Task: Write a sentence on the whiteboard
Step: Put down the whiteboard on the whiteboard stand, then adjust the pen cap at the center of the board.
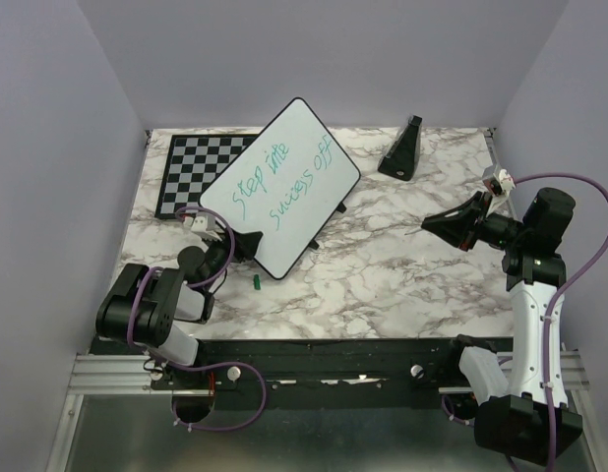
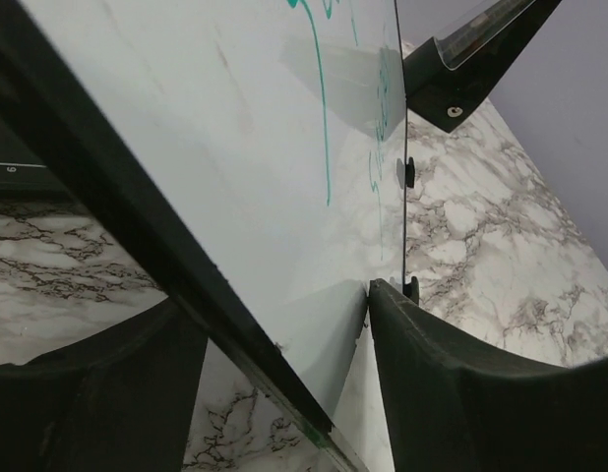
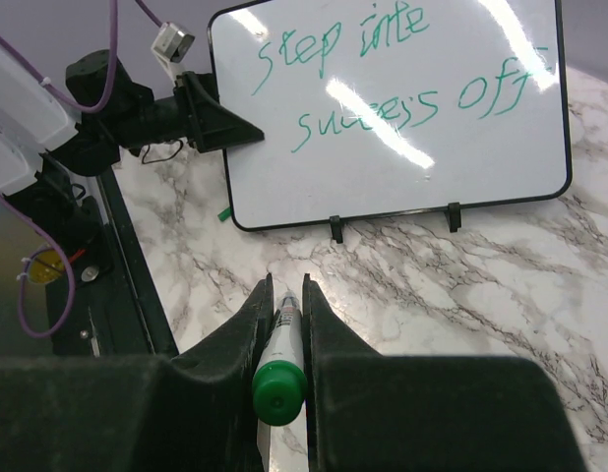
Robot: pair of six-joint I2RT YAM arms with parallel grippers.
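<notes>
Black whiteboard (image 1: pixel 280 187) rim inside parted left tool (image 1: pixel 245 244).

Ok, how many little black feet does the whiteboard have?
2, both on the whiteboard's bottom edge: one foot nearer the left arm, the other farther along. None seems hidden.

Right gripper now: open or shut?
Shut. The right gripper clamps a green-ended marker between its jaws; no gap shows on either side of the barrel in the wrist view.
</notes>
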